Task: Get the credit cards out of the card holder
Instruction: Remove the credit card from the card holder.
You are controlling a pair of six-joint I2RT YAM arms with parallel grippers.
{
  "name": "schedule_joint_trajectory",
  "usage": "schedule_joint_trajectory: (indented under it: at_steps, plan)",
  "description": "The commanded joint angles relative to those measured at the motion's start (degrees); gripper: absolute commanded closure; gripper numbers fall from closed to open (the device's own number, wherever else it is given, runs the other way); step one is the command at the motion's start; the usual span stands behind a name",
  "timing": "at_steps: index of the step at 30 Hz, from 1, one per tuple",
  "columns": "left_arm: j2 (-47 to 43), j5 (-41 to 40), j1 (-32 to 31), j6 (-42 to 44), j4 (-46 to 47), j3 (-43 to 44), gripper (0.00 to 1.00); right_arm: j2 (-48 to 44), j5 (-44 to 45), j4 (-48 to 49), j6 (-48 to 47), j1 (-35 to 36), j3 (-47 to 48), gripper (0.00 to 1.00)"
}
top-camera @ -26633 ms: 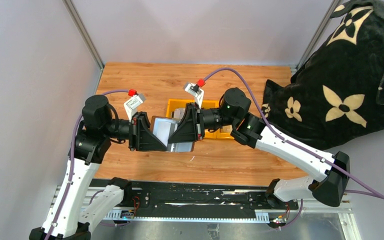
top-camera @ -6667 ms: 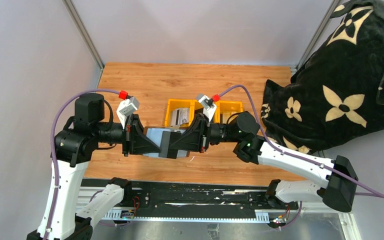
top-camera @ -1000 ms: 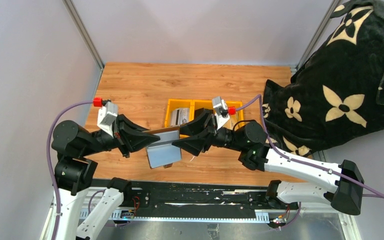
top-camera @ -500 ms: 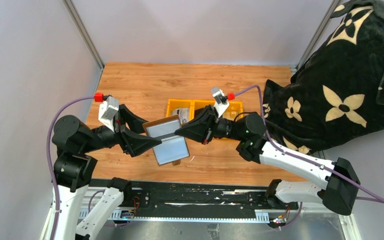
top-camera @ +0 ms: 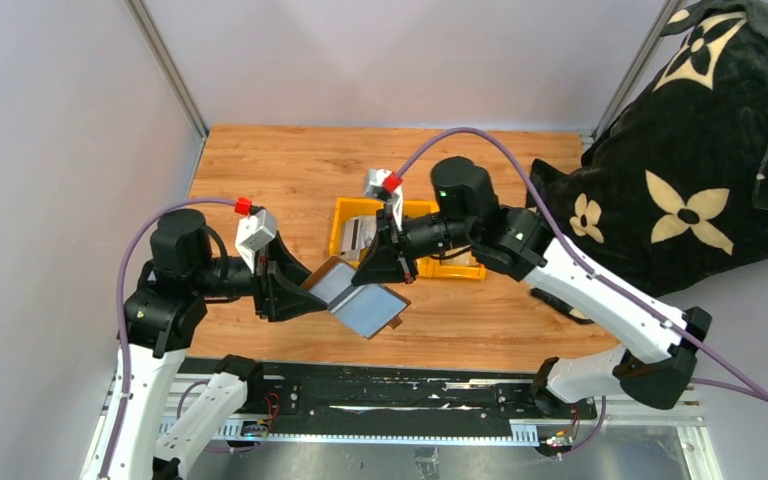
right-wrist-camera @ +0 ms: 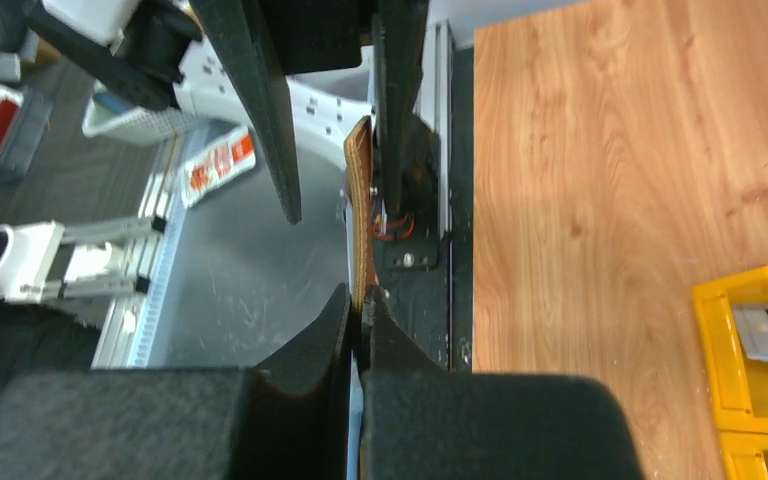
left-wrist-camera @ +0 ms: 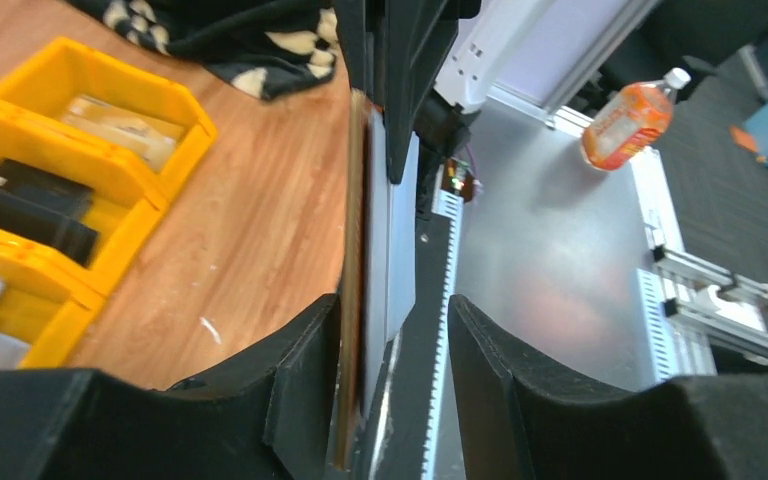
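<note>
Hanging open in the air above the near middle of the wooden table (top-camera: 280, 170), the card holder (top-camera: 360, 303) shows its silvery-grey inside to the overhead camera, with its brown outside visible only at the edges. The right gripper (top-camera: 375, 275) has its jaws pressed together on the holder's far edge and appears to carry its whole weight. The left gripper (top-camera: 305, 287) brackets the holder's left edge. Its jaws stand well apart, with the holder against one finger and a gap to the other.

Just beyond, on the far side, sits a yellow bin (top-camera: 337, 228). Grey credit cards (top-camera: 360, 232) lie in its left compartment, and a thick black object and a pale packet lie further right. Whether any card remains in the holder's slots cannot be seen.

The holder looks light, thin and limp at its fold, so a single pinch probably lets the free panel sag or swing. It is best gripped along a panel's outer border, clear of the slot mouths. Any remaining card would be stiff, smooth and slippery, held in its slot only by friction. It should be taken by its exposed edge and drawn straight out along the slot.
</note>
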Motion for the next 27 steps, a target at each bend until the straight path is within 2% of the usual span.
schedule_joint_trajectory:
  at_steps: [1, 7, 12, 19, 20, 23, 25, 27]
  plan:
    - [1.63, 5.57, -0.67, 0.89, -2.35, -4.78, 0.51, 4.96, -1.62, -20.07, -10.65, 2.42, 8.13, 1.0]
    - [2.81, 4.71, -3.03, 1.69, -2.18, -6.5, 0.56, 9.47, -0.15, -26.5, -14.57, 4.76, 13.42, 1.0]
    - [3.4, 3.66, -4.04, 1.98, -2.39, -7.72, 0.74, 12.0, -0.9, -26.89, -15.07, 6.48, 17.08, 1.0]
    - [2.52, 5.19, -5.62, 1.83, -2.36, -10.21, 0.68, 15.95, -1.98, -27.94, -15.82, 7.09, 21.96, 1.0]
    - [2.24, 5.47, -5.62, 1.85, -2.24, -10.31, 0.7, 16.26, -2.25, -28.35, -16.17, 7.09, 22.31, 1.0]
    - [2.36, 5.59, -5.62, 1.96, -2.1, -9.89, 0.88, 16.37, -1.84, -28.86, -16.51, 7.13, 22.32, 1.0]
    - [2.93, 5.89, -5.62, 2.58, -2.3, -9.27, 0.98, 15.91, -0.53, -28.49, -16.18, 6.97, 21.84, 0.91]
    - [3.75, 5.18, -5.62, 3.86, -2.45, -8.55, 1.0, 14.51, 1.26, -26.87, -14.74, 6.49, 20.96, 0.75]
